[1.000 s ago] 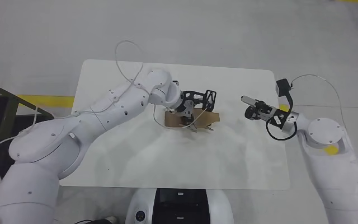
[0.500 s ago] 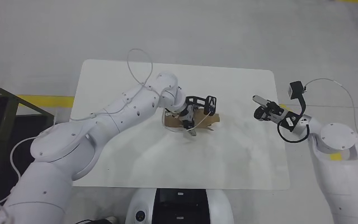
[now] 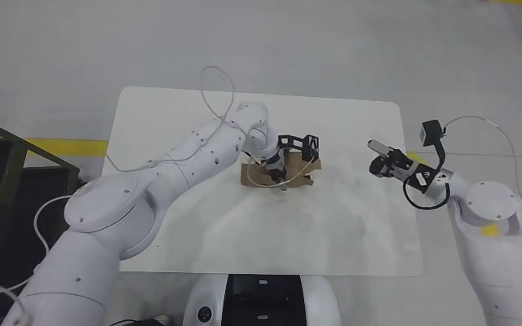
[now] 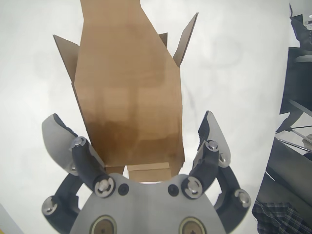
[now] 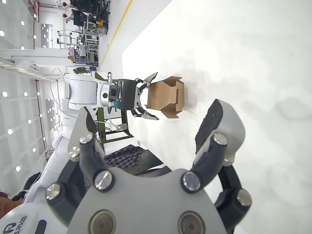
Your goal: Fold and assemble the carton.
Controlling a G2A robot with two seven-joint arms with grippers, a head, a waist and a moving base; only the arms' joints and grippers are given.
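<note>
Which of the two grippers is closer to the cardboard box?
The left gripper: open, it straddles the carton at the middle of the table. The right gripper, also open and empty, hangs far off near the table's edge.

The carton (image 4: 129, 86) is plain brown cardboard, matt and a little fibrous. The table (image 3: 163, 122) has a smooth white top with a dull sheen. The right gripper (image 5: 151, 105) has fingers (image 5: 231, 125) of smooth grey metal, with rough black pads (image 5: 207, 122).
</note>
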